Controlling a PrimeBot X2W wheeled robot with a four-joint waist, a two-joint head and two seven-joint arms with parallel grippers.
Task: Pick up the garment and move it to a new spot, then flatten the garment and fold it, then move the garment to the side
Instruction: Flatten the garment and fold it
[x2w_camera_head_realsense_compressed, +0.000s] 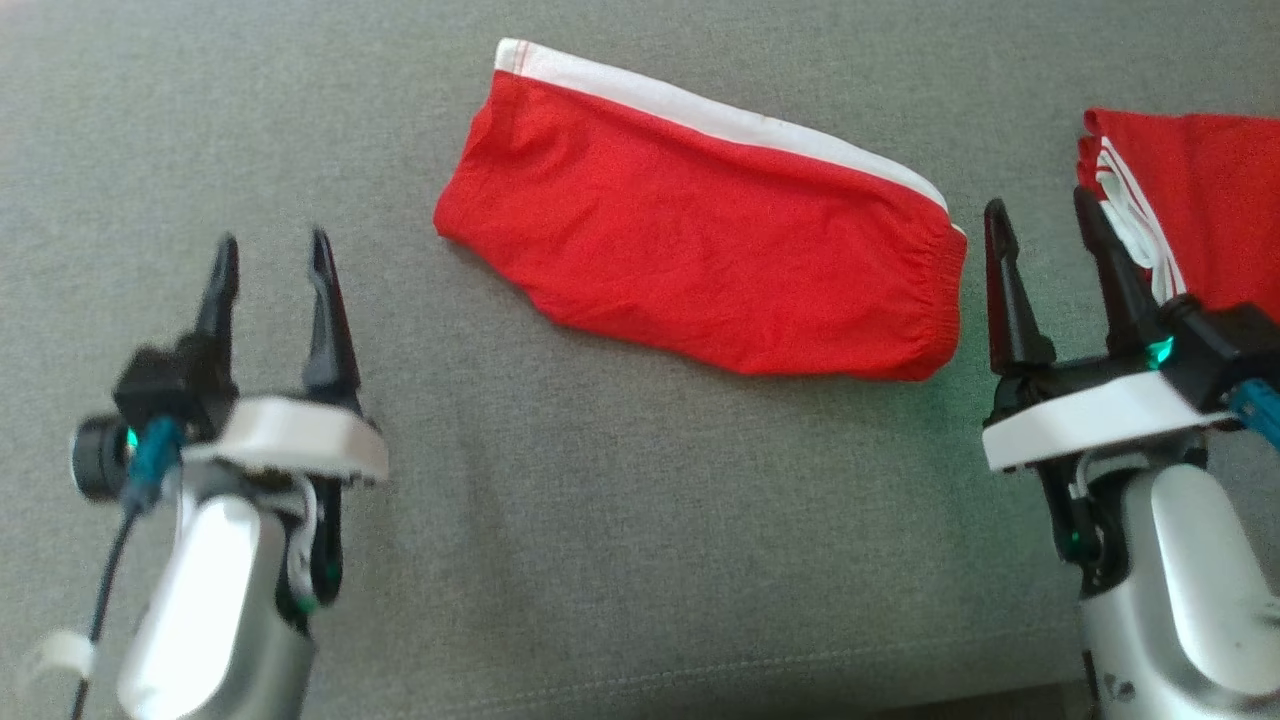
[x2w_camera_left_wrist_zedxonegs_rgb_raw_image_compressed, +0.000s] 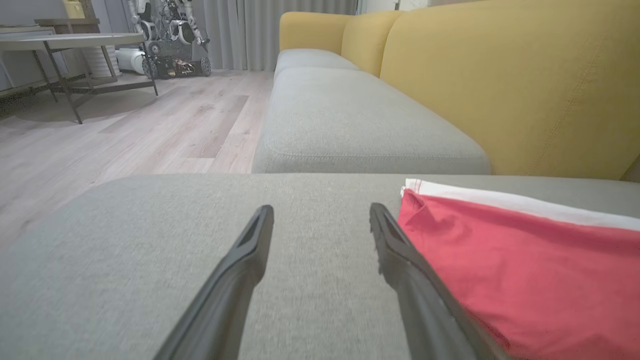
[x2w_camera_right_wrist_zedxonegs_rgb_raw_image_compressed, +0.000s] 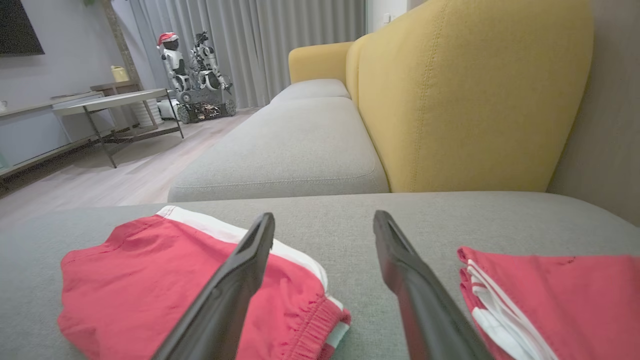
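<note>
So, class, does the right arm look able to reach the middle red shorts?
Probably yes: the right arm holds its jaws open beside the red shorts at their waistband end, only bare cushion between.

This looked like a living room: a sofa (x2w_camera_right_wrist_zedxonegs_rgb_raw_image_compressed: 450, 100) with yellow backs and grey seat cushions, pale wooden floor (x2w_camera_left_wrist_zedxonegs_rgb_raw_image_compressed: 150, 125), grey curtains (x2w_camera_right_wrist_zedxonegs_rgb_raw_image_compressed: 280, 35) and a low table (x2w_camera_right_wrist_zedxonegs_rgb_raw_image_compressed: 115, 97). Parked robots (x2w_camera_right_wrist_zedxonegs_rgb_raw_image_compressed: 200, 75) by the curtains suggested, perhaps, a staged demo home.
</note>
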